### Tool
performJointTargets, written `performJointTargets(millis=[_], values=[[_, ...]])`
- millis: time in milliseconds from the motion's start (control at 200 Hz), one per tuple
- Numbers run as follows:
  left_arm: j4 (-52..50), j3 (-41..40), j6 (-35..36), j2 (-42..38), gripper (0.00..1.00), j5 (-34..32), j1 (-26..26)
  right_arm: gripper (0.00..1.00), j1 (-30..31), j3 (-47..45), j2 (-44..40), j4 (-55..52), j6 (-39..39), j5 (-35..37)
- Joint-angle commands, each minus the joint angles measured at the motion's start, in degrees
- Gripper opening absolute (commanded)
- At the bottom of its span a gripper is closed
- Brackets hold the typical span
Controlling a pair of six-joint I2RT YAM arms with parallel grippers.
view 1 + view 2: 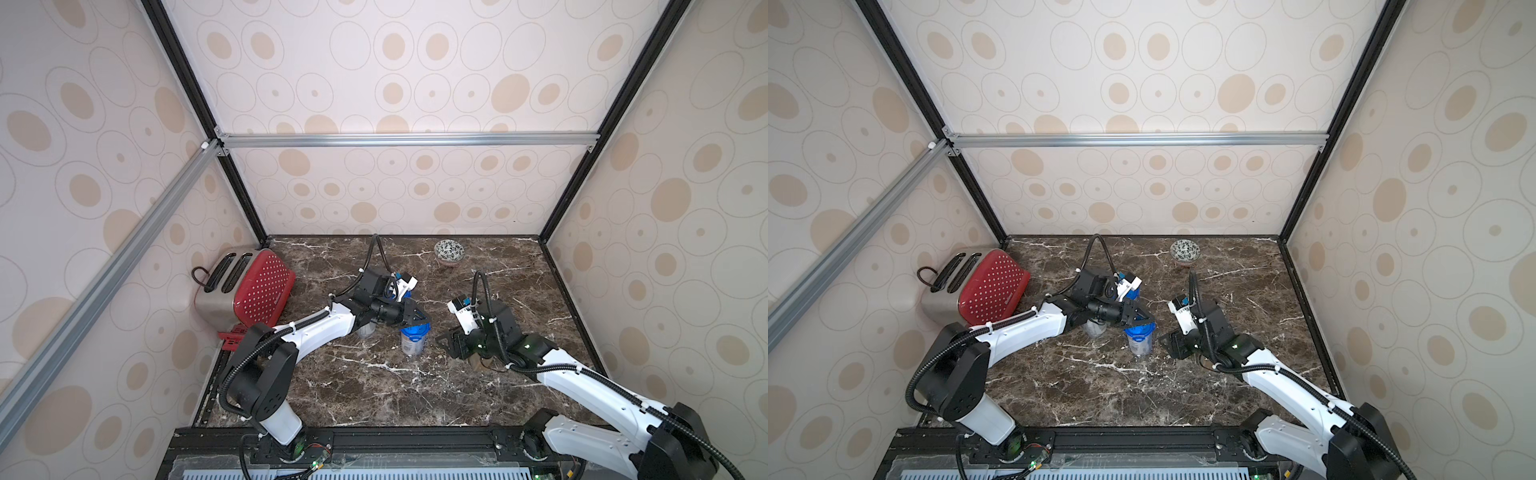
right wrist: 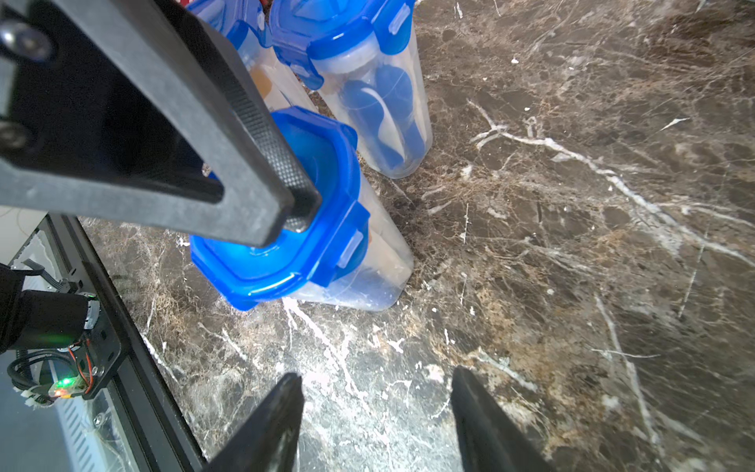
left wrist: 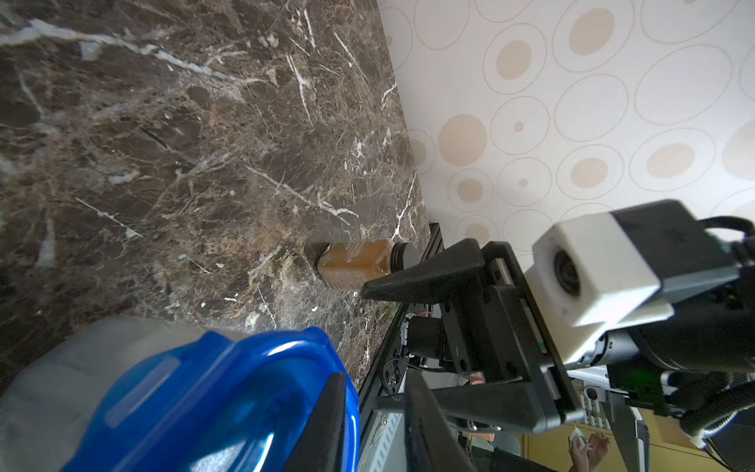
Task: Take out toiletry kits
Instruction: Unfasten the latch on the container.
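Note:
Three clear jars with blue clip lids stand mid-table, and pieces of the toiletry kits (image 2: 384, 114) show through their walls as blue wrapped shapes and white packets. The nearest jar (image 1: 412, 343) (image 2: 286, 245) has its lid on. My left gripper (image 1: 422, 320) (image 3: 374, 380) sits on top of that lid, one finger lying on the lid (image 3: 331, 421) and the other just outside its rim with a gap, so it stands narrowly open. My right gripper (image 2: 378, 408) (image 1: 441, 338) hovers low over bare marble to the right of the jar, open and holding nothing.
A small brown jar with a dark lid (image 3: 355, 263) stands by the right arm. There is a red and steel toaster (image 1: 245, 286) at the left wall and a patterned bowl (image 1: 449, 251) at the back. The second jar (image 2: 367, 81) and third jar (image 1: 365, 330) stand close behind the left arm.

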Motion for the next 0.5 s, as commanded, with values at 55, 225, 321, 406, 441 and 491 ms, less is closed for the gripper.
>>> performJointTargets(millis=[55,225,321,406,441,491], values=[[3.84,-2.54,-1.92,1.50,0.23,0.62,0.55,0.62,-0.35,-0.01,-0.81,-0.22,0.45,-1.20],[7.09,-4.68,-3.38,2.52,0.16,1.11,1.19,0.62,-0.33,0.33,-0.86,-0.19,1.16,-2.75],[8.35,-5.62,-3.93,3.16,0.12,1.04,1.30,0.62,-0.28,0.00,-1.49,0.81,2.15,-4.02],[9.67,-6.24,-4.65,3.99,0.08,1.24,1.41,0.61,-0.34,-0.53,-2.03,2.58,3.34,-6.08],[10.16,-6.46,-4.90,4.37,0.07,1.30,1.40,0.61,-0.29,-0.82,-2.17,3.64,3.61,-7.32],[11.28,-6.95,-5.44,4.82,0.05,1.41,1.50,0.60,-0.35,-1.21,-2.35,5.03,4.57,-8.52]])
